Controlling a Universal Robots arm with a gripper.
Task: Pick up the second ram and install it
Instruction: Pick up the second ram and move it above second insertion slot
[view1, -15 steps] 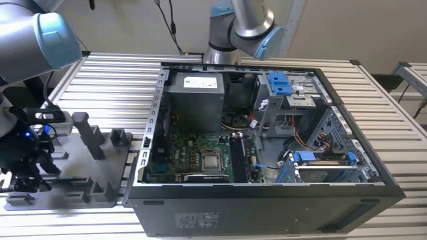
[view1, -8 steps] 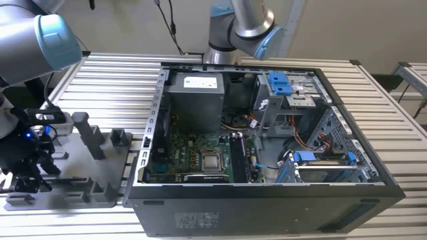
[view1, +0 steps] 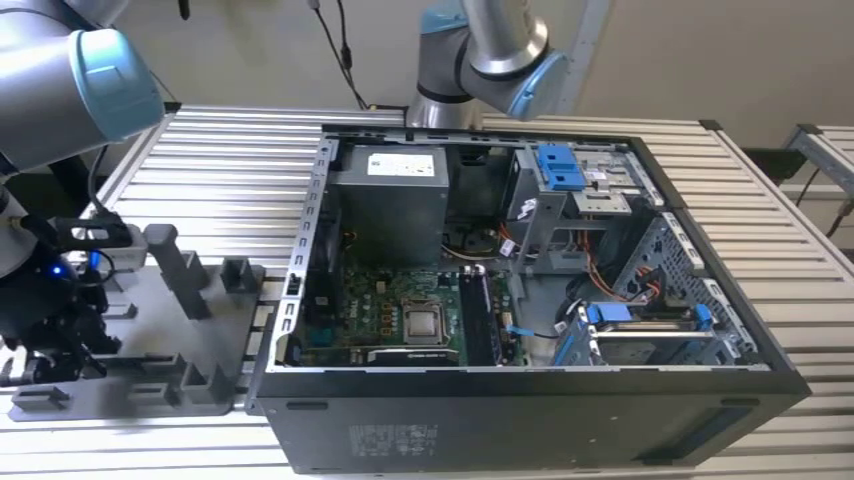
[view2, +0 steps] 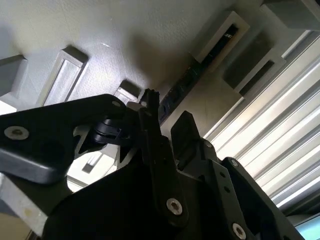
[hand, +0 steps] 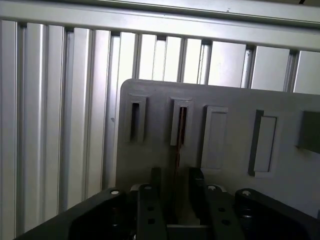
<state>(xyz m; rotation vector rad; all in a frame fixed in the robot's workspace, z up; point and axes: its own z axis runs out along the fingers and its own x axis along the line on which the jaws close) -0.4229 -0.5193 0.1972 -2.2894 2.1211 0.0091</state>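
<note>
In the first wrist view the gripper (hand: 176, 176) sits low over the grey fixture plate (hand: 235, 115), its 2 black fingers (hand: 156, 182) spread apart with 1 on each side of the second ram (hand: 180, 130). The ram stands on edge in a narrow slot of the plate, seen end-on as a thin dark strip. A gap shows on both sides, so the fingers straddle it without pinching it. The second wrist view shows the same stick running away from the fingertips along its holder, roughly centred between them. The step in hand looks like the grasp itself. To do it well, the fingers should close squarely on the 2 flat faces, low enough to get a firm hold but clear of the slot walls. Both sides should meet the stick together so it is not pushed askew or flexed. Any tilt would likely make the thin board bind in the slot. Beyond the plate lies the slatted metal table (hand: 50, 125). In the exterior view the open computer case (view1: 534, 420) stands right beside the plate, toward the exterior view's right, its motherboard (view1: 387, 310) exposed.
</note>
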